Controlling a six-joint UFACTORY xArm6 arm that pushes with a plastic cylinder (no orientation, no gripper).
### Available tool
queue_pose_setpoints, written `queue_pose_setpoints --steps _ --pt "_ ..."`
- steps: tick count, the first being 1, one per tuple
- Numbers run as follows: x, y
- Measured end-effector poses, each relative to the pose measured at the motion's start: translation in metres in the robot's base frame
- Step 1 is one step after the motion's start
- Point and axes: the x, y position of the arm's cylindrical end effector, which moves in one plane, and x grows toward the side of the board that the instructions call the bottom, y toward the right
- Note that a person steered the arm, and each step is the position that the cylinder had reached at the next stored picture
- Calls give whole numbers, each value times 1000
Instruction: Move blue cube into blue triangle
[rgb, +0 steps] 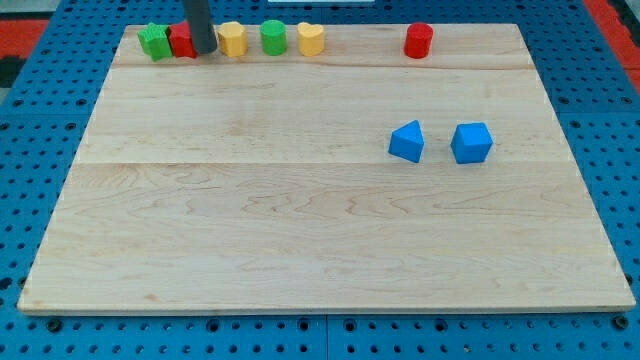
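Sideways, blue triangle (407, 141) apex up; blue cube (471, 143) beside.

likely a lab: wooden board (320, 250) on blue perforated bench (40, 100).

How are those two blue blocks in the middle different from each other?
The blue triangle narrows to a point at its top, while the blue cube has a flatter, boxier top. The blue triangle lies toward the view's left, the blue cube on its right, with a bare gap between them. The blue cube looks slightly bulkier. Both share the same bright blue and sit far from my tip, which is up among the blocks along the view's top edge.
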Motion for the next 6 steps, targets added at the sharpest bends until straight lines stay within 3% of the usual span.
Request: queue_pose_setpoints --steps 1,3,4,5,6 --pt "31 52" --pt "49 294" --pt "88 384" --pt "156 398" --pt "185 366"
